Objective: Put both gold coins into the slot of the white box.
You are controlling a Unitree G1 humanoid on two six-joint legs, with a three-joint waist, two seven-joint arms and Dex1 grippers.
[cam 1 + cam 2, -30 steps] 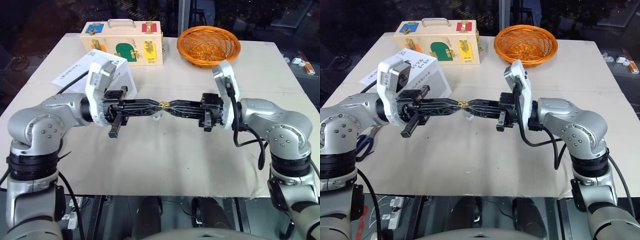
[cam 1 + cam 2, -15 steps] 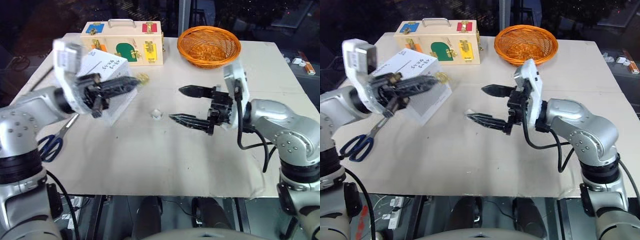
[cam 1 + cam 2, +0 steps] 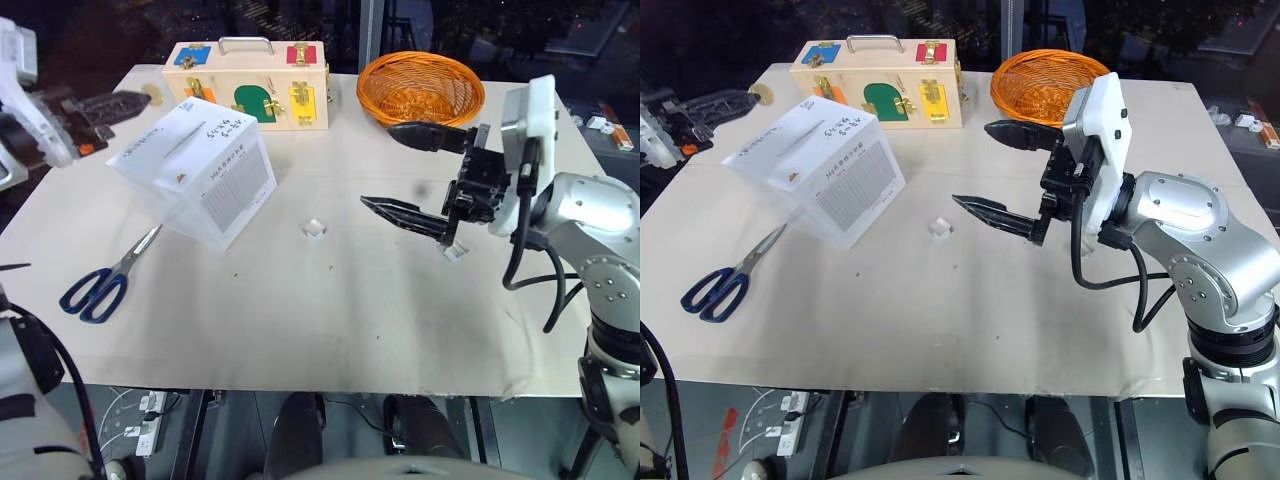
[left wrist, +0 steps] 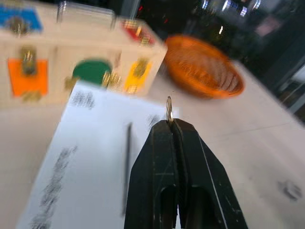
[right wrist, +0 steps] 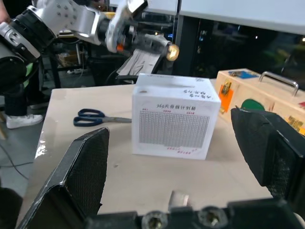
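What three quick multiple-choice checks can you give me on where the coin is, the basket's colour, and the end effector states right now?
1. Where is the gold coin?
A. In the basket
B. Pinched at the left end effector tips, beside the white box
C. Lying by the scissors

2. What colour is the basket?
A. Orange
B. Blue
C. White

3. How does the right end effector stand?
A. Shut on a coin
B. Shut on nothing
C. Open, nothing in it

Answers: 1 B, the left wrist view shows the coin edge-on between shut fingertips near the slot. 2 A, its weave is orange. 3 C, its fingers are spread wide apart.
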